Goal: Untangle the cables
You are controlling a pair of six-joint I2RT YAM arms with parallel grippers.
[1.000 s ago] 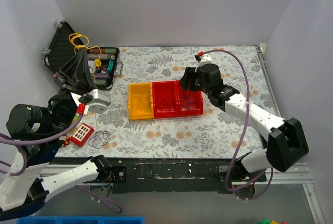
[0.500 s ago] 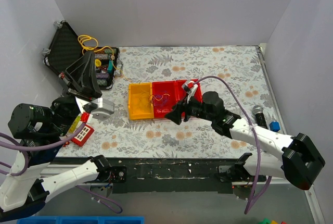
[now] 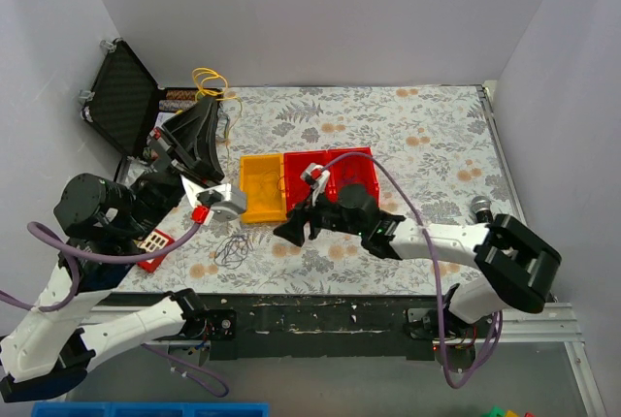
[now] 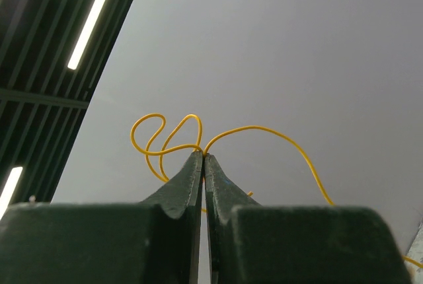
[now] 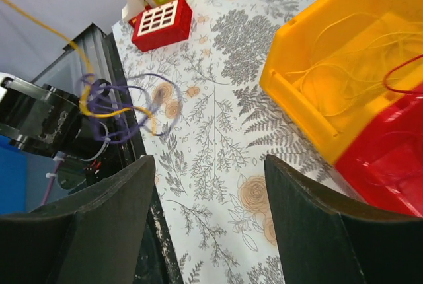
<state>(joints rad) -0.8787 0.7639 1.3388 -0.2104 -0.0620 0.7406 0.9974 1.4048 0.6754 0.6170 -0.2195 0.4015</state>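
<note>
Two cable groups sit well apart. A thin yellow wire [image 4: 165, 140] curls in small loops at the middle of the left wrist view. It is pinched between the fingers of the left gripper [image 4: 203, 158], which are pressed together on it, and one long strand arches off toward the lower right. In the top view this gripper is raised at the upper left, beside an open black hard case [image 3: 121, 87], with the yellow loops above its tip.

A tangle of dark purple wire loops [image 3: 233, 250] hangs above the floral-patterned tabletop [image 3: 427, 136] at the lower left of centre. It is between a small red block with a white grid [image 3: 155, 247] and the right gripper [image 3: 296, 231]. That gripper is low over the table just beside the tangle, holding nothing, its fingers spread wide. In the right wrist view the purple loops appear blurred at the left edge with a yellow strand running through them. Whether that strand belongs to the held wire cannot be told.

A yellow plastic bin [image 5: 291, 92] fills the upper right of the right wrist view, touching a red plastic bin [image 5: 386, 165] at the lower right. Pale yellow strands [image 5: 330, 66] lie inside the yellow bin, and a red strand [image 5: 403, 72] crosses near its right edge.
</note>
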